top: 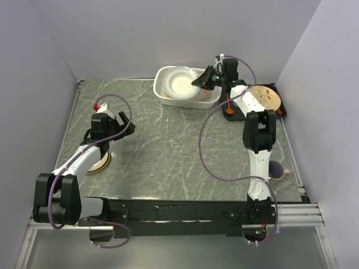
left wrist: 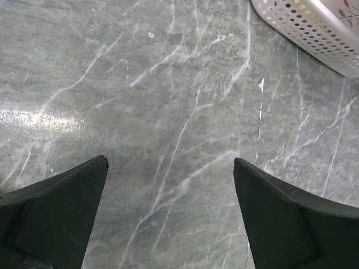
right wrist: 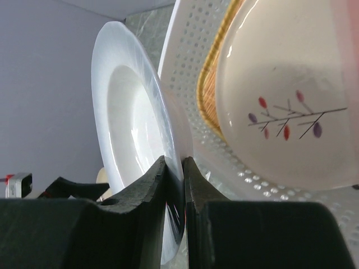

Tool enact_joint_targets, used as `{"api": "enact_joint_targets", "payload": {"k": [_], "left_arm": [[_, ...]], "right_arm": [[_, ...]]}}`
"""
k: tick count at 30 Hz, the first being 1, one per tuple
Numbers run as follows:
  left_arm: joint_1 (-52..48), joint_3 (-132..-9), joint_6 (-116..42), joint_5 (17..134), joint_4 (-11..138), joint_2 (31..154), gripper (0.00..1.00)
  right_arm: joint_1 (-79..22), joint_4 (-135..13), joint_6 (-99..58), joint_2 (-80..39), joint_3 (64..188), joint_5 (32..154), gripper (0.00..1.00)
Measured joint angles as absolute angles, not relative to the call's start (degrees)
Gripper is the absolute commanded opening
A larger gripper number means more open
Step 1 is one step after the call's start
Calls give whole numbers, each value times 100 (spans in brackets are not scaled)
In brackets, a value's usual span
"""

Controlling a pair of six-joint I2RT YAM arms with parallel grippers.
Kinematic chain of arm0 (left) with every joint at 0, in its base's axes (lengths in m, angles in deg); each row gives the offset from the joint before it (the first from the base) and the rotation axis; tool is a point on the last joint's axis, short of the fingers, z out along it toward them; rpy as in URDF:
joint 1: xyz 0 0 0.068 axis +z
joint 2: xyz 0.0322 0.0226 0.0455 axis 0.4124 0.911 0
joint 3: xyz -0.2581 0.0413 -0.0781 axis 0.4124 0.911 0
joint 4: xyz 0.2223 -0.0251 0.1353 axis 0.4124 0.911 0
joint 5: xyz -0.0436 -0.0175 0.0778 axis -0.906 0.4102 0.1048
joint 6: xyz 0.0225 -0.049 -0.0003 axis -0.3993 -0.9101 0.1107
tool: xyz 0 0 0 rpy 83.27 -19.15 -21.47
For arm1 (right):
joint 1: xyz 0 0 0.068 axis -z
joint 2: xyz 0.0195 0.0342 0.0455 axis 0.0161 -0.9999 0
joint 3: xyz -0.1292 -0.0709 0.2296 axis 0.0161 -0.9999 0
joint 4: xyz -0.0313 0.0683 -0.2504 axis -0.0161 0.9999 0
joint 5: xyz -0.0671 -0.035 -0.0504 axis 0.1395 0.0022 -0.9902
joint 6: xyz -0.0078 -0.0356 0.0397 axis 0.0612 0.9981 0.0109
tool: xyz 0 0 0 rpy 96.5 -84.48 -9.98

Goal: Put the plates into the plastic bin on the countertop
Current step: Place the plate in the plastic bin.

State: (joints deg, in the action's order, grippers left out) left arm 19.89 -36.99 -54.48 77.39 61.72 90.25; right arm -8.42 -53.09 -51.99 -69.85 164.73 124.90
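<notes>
The grey-green countertop (top: 168, 151) had thin white lines on it. At the far side stood the white bin (top: 164, 92) with little holes in its walls. Just to the right of the bin lay a flat black tray (top: 280, 109), and on it sat a cream plate with red marks (top: 265, 98). A dark cup (top: 276, 168) stood near the right arm. A tan plate (top: 102, 162) lay on the left side, partly hidden under the left arm. Inside the bin, the right wrist view showed a plate with a leaf sprig (right wrist: 280, 106), and the edge of an orange plate (right wrist: 208, 89) peeked out under it. The right gripper (right wrist: 175, 165) was squeezed tight on the rim of the white plate (right wrist: 129, 123). From above, this plate was within the walls of the bin, on top of the other plates. I could not tell if it was touching them. The left gripper (left wrist: 171, 168) was spread wide over the bare countertop, holding nothing, well apart from the bin.
</notes>
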Motion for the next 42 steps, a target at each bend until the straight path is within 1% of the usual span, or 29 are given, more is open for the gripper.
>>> {"api": "enact_joint_targets", "payload": {"k": [5,9,16,26,31,42], "left_arm": [[1989,-3699,-5448,7739,6168,9025,99],[1989,-3699,-5448,7739,6170,9025,99],[1989,-3699,-5448,7739,6168,9025,99],[1989,-3699,-5448,7748,6168,9012,99],[1989,-3699,-5448,7748,6170,8986,99],[1991,-3699,-5448,7746,6174,8986,99]], "right_arm": [[-739,-5486,-5472,-7267,16674,12396,0],[-689,-5548,-5651,-7597,17172,12249,0],[-663,-5615,-5763,-7785,17397,12029,0],[-659,-5591,-5784,-8028,17402,11769,0],[-654,-5598,-5804,-8036,17402,11705,7],[-643,-5532,-5817,-8218,17382,11469,9]]}}
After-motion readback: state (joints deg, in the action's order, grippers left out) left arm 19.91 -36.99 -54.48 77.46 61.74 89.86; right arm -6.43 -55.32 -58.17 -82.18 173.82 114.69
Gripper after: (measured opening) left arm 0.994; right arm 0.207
